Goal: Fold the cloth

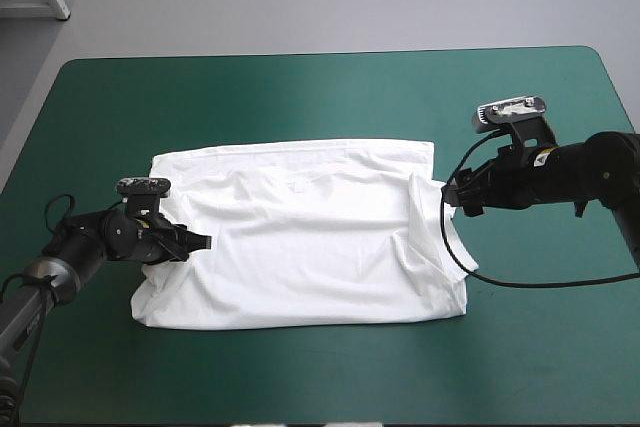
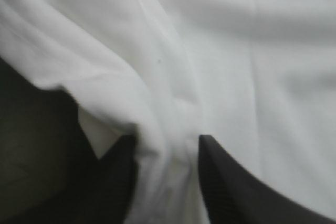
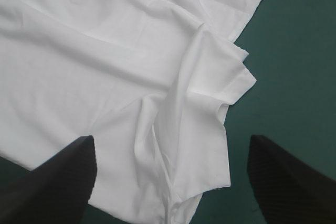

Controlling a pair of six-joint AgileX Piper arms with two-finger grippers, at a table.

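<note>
We find the white short-sleeved cloth T-shirt (image 1: 310,247) spread flat between both grippers. Its neck label (image 1: 297,186) is too small to read. The left gripper (image 2: 167,137) is letting go of a bunched fold. The right gripper (image 3: 172,139) stands spread over the T-shirt's edge.

T-shirt (image 2: 252,51) edges mostly outside the left wrist view

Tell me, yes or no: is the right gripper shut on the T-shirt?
No, the right gripper stands open, fingers wide apart over the T-shirt.
</note>
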